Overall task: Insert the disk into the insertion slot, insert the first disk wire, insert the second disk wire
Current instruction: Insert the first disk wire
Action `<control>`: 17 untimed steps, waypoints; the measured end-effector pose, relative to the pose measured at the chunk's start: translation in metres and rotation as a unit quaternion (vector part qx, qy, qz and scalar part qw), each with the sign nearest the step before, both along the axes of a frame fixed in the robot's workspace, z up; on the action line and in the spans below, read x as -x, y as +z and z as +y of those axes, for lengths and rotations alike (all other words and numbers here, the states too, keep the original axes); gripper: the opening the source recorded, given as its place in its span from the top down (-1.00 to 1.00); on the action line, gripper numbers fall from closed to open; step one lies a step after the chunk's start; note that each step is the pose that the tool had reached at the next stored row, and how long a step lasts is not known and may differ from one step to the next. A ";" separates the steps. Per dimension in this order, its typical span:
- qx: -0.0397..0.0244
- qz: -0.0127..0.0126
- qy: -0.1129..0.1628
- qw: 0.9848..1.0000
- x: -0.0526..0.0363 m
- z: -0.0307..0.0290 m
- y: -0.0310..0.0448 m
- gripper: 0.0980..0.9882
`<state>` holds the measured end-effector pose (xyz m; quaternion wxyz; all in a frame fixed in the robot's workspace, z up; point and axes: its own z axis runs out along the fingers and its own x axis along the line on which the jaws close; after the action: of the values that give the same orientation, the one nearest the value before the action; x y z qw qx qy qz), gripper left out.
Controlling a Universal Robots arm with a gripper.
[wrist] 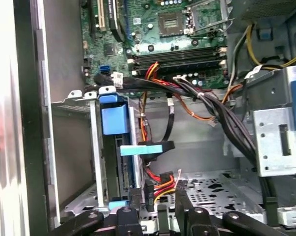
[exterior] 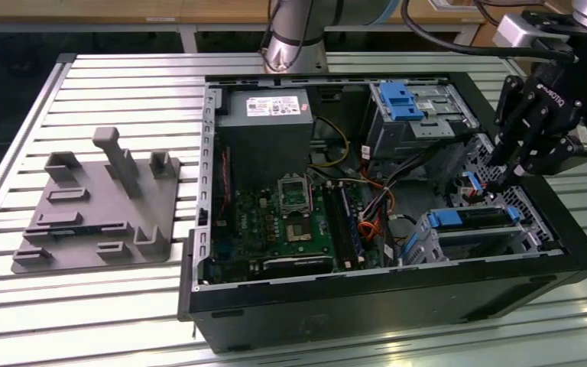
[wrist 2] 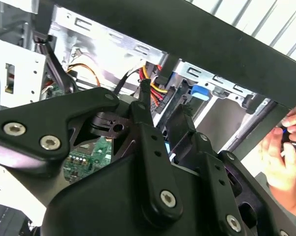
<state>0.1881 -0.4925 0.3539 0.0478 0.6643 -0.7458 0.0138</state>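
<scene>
One disk (exterior: 472,218) sits in the insertion slot (exterior: 474,243) toward the exterior view's right, a pale blue plug (wrist: 140,149) against its edge. The tool (exterior: 500,182) hangs just beside it at a connector (wrist: 155,189) trailing red and yellow wires; whether it is clamped on that I cannot tell. Pushed in askew, the connector could jam or seat halfway. The black cable bundle (wrist: 206,103) could snag the tool, and a person's hand (wrist 2: 280,147) is near the case wall (wrist 2: 211,39).

— What lies on the bench (exterior: 120,84)?
— A grey moulded jig (exterior: 89,218) at the exterior view's left, beside an open black computer case (exterior: 375,302) showing a green motherboard (exterior: 278,222) and a grey power supply (exterior: 265,115).
</scene>
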 end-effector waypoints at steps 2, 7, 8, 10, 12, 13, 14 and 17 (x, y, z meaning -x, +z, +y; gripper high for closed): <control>0.004 0.000 0.000 1.000 -0.0001 0.0000 -0.0024 0.30; 0.007 0.000 0.000 1.000 -0.0002 0.0001 -0.0042 0.30; 0.007 0.000 0.000 1.000 -0.0002 0.0001 -0.0043 0.30; 0.007 0.000 0.000 1.000 -0.0001 0.0002 -0.0044 0.30; 0.007 0.000 0.001 1.000 0.0001 0.0002 -0.0045 0.30; 0.007 0.000 0.001 1.000 0.0002 0.0001 -0.0044 0.30; 0.007 0.000 0.001 1.000 0.0002 0.0002 -0.0044 0.33; 0.007 0.000 0.002 1.000 0.0002 0.0002 -0.0044 0.49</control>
<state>0.1878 -0.4924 0.3496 0.0525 0.6655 -0.7443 0.0190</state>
